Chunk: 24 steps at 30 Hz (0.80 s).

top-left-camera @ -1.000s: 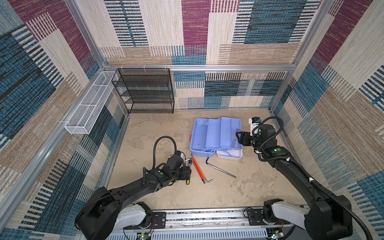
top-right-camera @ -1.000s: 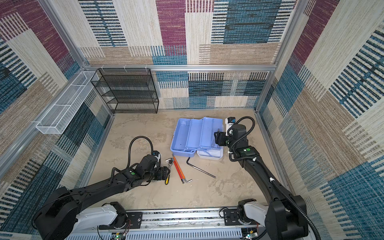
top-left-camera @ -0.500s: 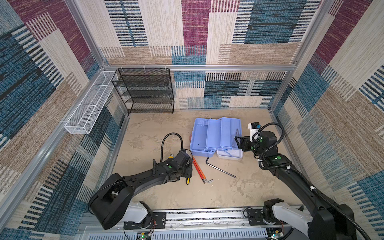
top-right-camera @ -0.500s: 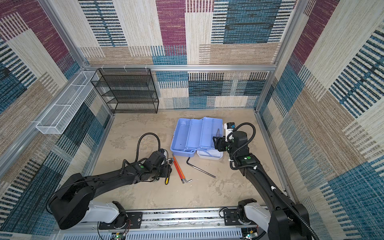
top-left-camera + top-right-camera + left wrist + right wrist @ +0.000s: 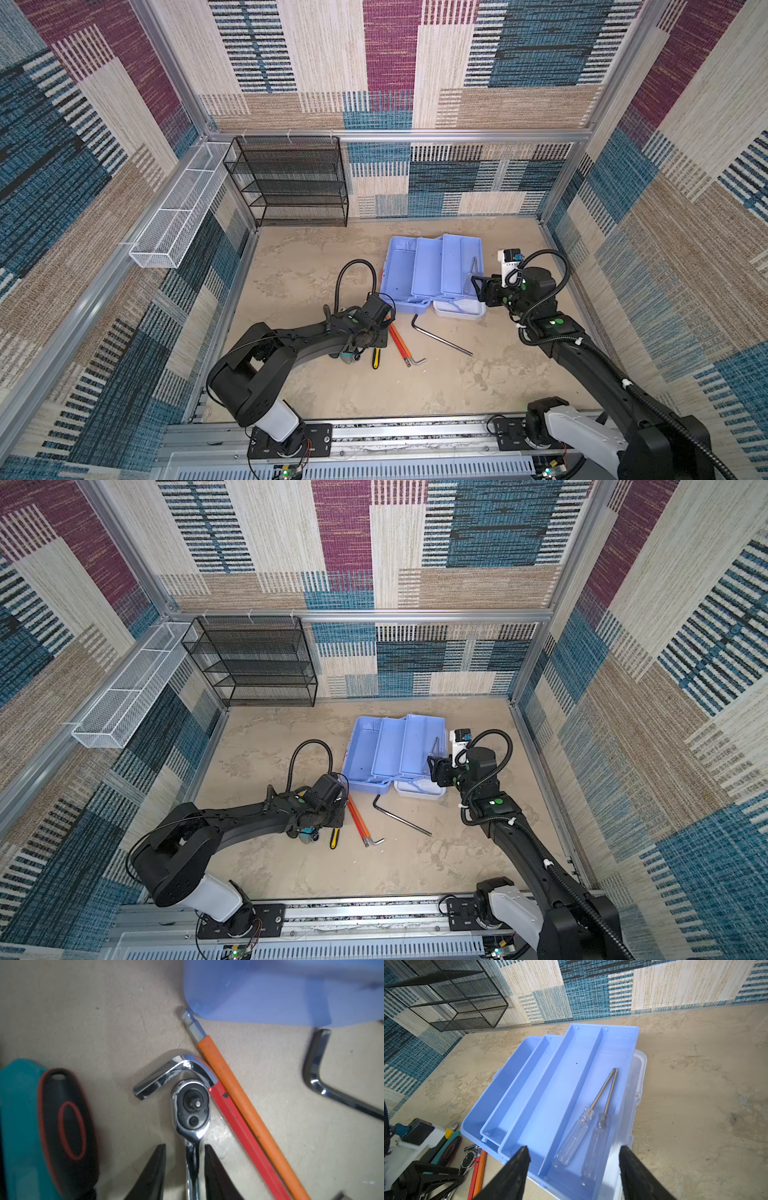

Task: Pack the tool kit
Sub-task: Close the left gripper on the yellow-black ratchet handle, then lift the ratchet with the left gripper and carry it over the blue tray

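A: Chrome ratchet [image 5: 192, 1109] shank between left gripper [image 5: 185, 1151] fingers, narrowly apart, not yet clamped; long axis twelve-to-six in both top views.
B: Blue tool kit [image 5: 399, 270] at two o'clock from there; right gripper [image 5: 574, 1147] nearer, spread wide, holding nothing.

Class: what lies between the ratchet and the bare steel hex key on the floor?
The red hex key and the orange hex key, side by side, separate the ratchet from the bare hex key; the left wrist view shows it.
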Each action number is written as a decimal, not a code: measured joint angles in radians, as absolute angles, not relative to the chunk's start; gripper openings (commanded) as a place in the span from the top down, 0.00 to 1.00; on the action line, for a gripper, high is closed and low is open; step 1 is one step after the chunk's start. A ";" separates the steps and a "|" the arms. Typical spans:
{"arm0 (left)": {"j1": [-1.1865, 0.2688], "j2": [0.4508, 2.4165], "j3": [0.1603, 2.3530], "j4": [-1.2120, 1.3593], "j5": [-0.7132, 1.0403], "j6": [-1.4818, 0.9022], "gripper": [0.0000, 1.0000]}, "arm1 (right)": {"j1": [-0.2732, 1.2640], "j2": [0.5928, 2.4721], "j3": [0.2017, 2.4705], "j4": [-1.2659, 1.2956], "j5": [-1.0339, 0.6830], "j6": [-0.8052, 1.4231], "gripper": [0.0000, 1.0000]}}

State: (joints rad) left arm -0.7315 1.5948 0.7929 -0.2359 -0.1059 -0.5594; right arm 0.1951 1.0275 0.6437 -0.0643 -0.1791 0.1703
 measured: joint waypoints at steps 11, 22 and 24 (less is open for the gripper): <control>-0.733 1.602 0.799 -0.230 -0.124 -0.555 1.00 | 0.195 1.028 0.639 -0.053 -0.172 0.153 0.27; -0.735 1.541 0.787 -0.319 -0.090 -0.574 1.00 | 0.195 1.019 0.620 -0.041 -0.154 0.153 0.26; -0.735 1.514 0.786 -0.334 -0.079 -0.577 1.00 | 0.195 1.015 0.616 -0.035 -0.153 0.153 0.26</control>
